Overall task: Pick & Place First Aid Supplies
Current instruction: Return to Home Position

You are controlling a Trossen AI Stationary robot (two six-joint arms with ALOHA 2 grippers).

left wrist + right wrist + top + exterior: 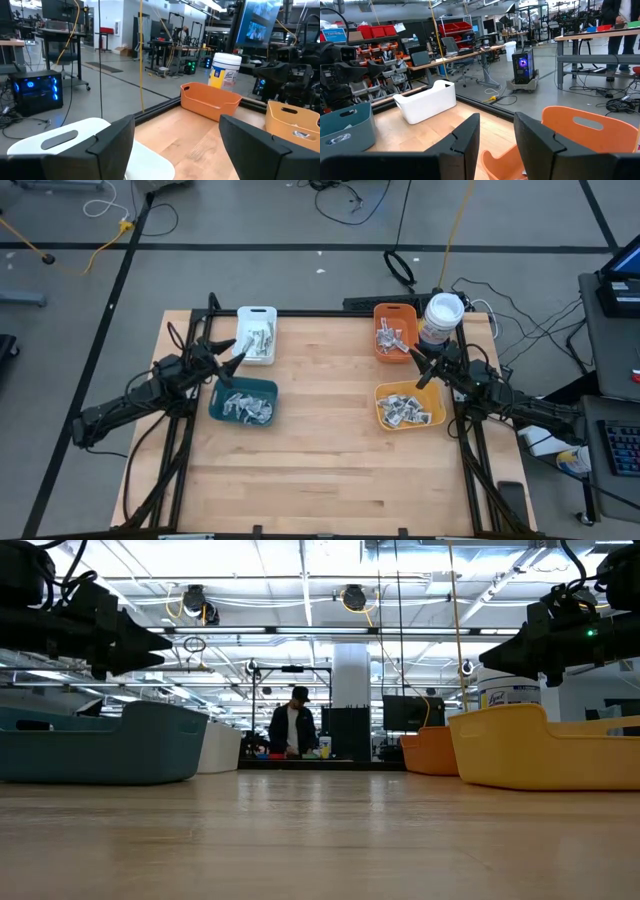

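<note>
The table (330, 480) is lit evenly from overhead in the high view — only faint, soft shadows are cast on the wood, and no glare is seen. In the low view the ceiling lights (300, 580) are blown out to white, the left arm (75, 625) and right arm (570, 630) are reduced to black silhouettes, and a pale sheen is laid along the tabletop.

Light wooden table (320, 470), butcher-block look, with a black frame running along its edges. Four plastic bins sit right on it. On the left there's a white bin (257, 311) at the back and a teal bin (262, 386) just in front of it. On the right it's an orange bin (395, 308) at the back and a yellow bin (408, 386) in front. A round white-lidded tub (443, 315) stands just beside the orange one, at the back right corner.
</note>
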